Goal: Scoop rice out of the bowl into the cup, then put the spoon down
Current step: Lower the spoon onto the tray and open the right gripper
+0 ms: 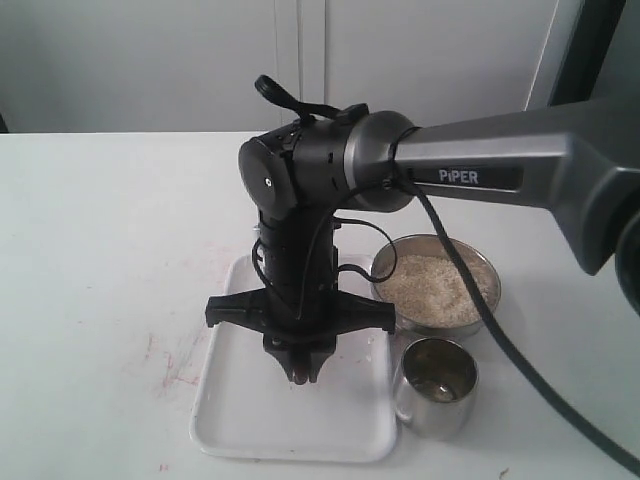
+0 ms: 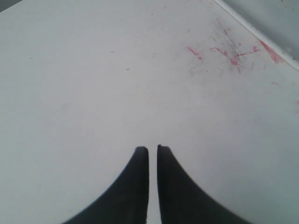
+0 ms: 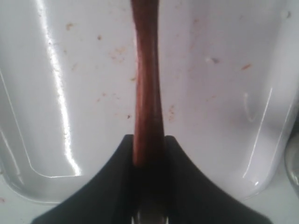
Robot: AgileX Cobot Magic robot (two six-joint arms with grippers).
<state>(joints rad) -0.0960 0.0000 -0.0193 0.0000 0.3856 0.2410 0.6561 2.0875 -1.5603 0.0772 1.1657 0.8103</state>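
My right gripper points straight down over the white tray and is shut on the spoon, holding its reddish-brown handle. The handle runs away from the jaws over the tray floor; the scoop end is out of view. Only a dark reddish tip of the spoon shows under the fingers in the exterior view. The steel bowl, holding rice, stands right of the tray. The steel cup stands in front of the bowl. My left gripper hovers slightly open over bare table, holding nothing.
The right arm stretches from the right edge across above the bowl, its cable hanging past the cup. Red scratch marks stain the white table left of the tray. The tray floor carries small brownish specks.
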